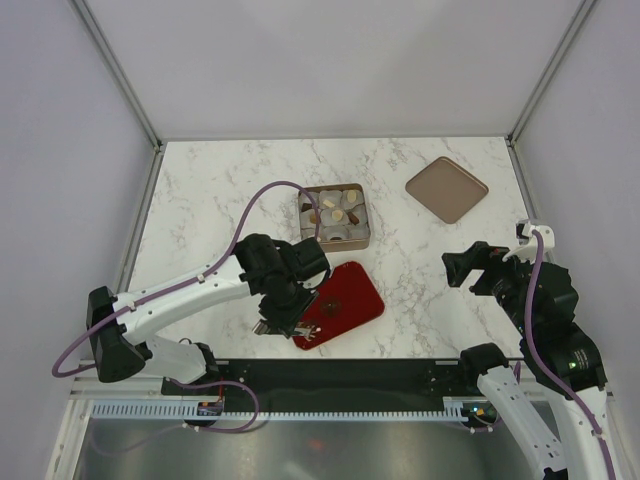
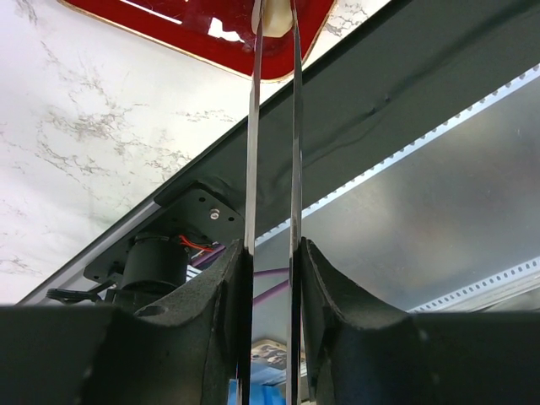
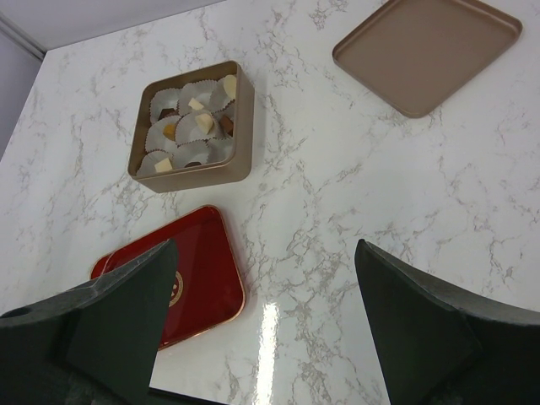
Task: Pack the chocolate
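left wrist, left pincer (image 2: 276, 8) clamps cream chocolate (image 2: 272, 20)

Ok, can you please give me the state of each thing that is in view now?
Box: open, chocolates in several paper cups.
Lid: off, lying apart from the box.
Left gripper: shut on a cream-white chocolate.
Right gripper: open, holding nothing.
Red tray: lying flat, partly below the left gripper.

I judge this a robot lab cell. Plain white walls (image 1: 330, 60) on aluminium posts (image 1: 118, 68) enclose a marble-pattern table (image 1: 210, 190). A left arm (image 1: 185, 292) and a right arm (image 1: 550, 310) are bolted at its near edge, beside a purple cable (image 1: 262, 192) and slotted duct (image 1: 150, 410).
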You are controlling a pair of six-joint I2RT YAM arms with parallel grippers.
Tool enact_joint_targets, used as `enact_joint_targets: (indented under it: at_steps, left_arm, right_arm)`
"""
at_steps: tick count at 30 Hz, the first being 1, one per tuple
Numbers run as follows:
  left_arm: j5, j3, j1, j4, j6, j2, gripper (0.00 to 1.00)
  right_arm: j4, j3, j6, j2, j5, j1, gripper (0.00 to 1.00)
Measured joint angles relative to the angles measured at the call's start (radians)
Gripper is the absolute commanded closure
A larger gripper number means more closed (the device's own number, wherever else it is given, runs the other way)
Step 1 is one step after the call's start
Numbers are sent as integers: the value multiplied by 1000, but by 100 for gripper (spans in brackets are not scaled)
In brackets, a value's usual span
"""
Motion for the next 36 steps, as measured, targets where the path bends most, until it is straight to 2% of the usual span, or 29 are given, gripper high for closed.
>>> enact_joint_targets:
  at_steps: [5,11,19,25,36]
  left_arm:
    - [-25,25,-3,-3,0,18,73]
    - [-71,140,-4,-4,5,62,72]
    - [-160,472,13,-3,49,193,71]
    - [-147,661,124,8,117,336,71]
    - [-67,704,255,97,174,465,70]
  right_arm:
    - [0,0,0,0,0,0,5]
    - [0,0,0,0,0,0,5]
    - [0,0,0,11,0,0,5]
    - [0,0,0,19,15,0,5]
    - [-1,0,-2,29,26,0,5]
